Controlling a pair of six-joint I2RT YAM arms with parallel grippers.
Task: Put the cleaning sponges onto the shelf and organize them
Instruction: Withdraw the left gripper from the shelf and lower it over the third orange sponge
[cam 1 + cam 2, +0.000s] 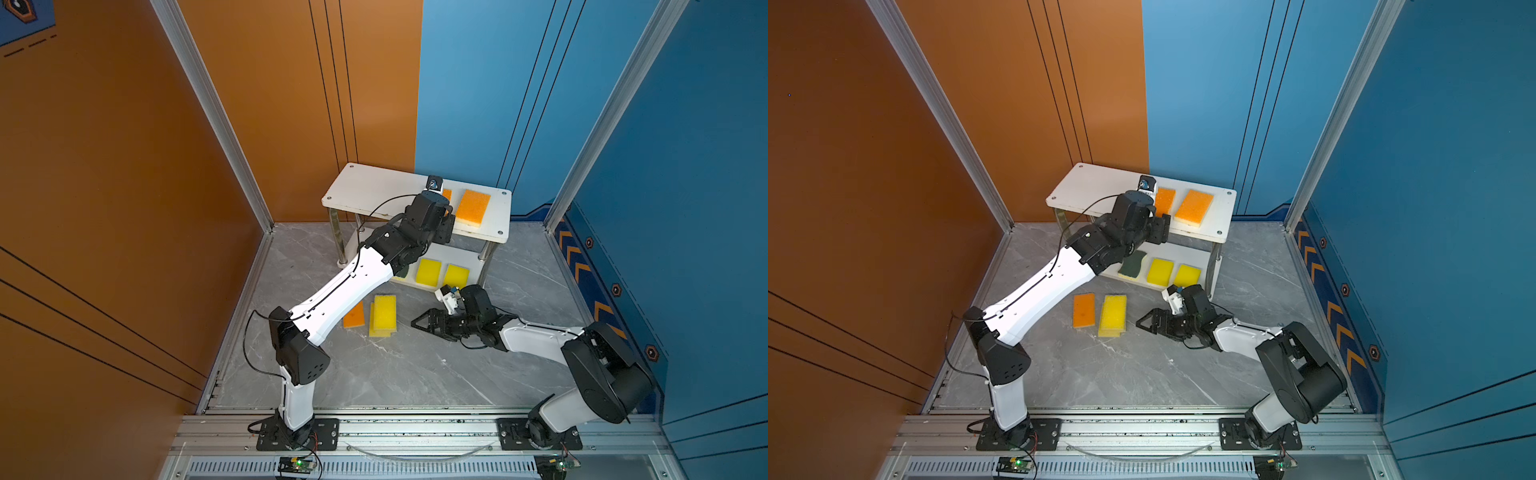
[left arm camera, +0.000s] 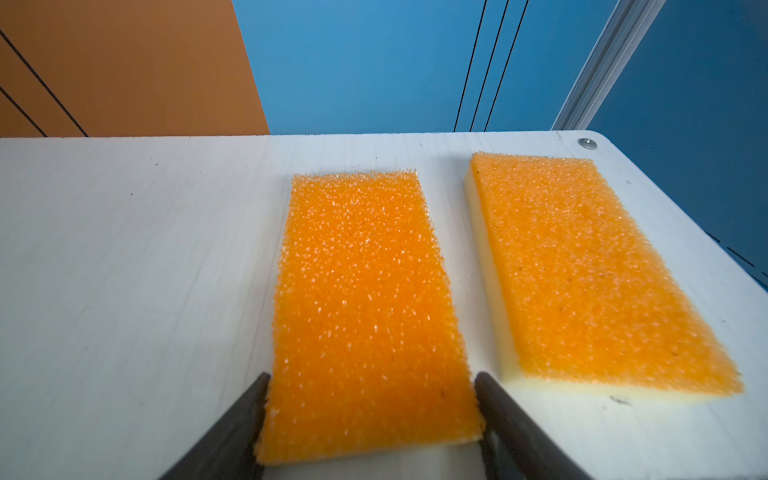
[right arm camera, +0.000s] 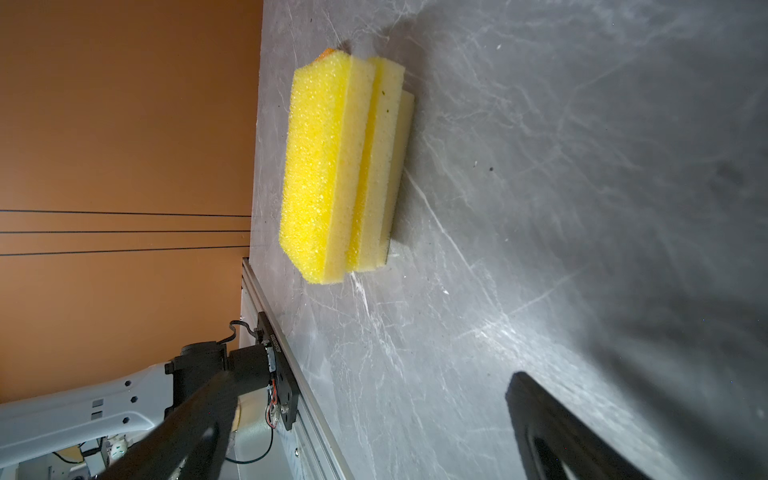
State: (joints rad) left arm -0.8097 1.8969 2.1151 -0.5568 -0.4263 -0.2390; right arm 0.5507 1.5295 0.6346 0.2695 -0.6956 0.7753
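Jaws: your left gripper (image 2: 370, 399) brackets a bristly orange sponge (image 2: 365, 307); your right gripper (image 3: 365, 415) gapes empty.
Only a top view shows the wavy green pad (image 1: 1133, 264).

shelf (image 1: 1096, 187) top board: two orange sponges (image 1: 1194, 208) side by side toward its right end | lower board: green scouring pad (image 1: 1133, 265), two yellow sponges (image 1: 1160, 272) | grey floor (image 1: 1142, 374) before shelf: orange sponge (image 1: 1084, 311), yellow stack (image 1: 1113, 315)

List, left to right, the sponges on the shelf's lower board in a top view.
Dark green scouring pad → yellow sponge → second yellow sponge, all on the shelf's lower board.
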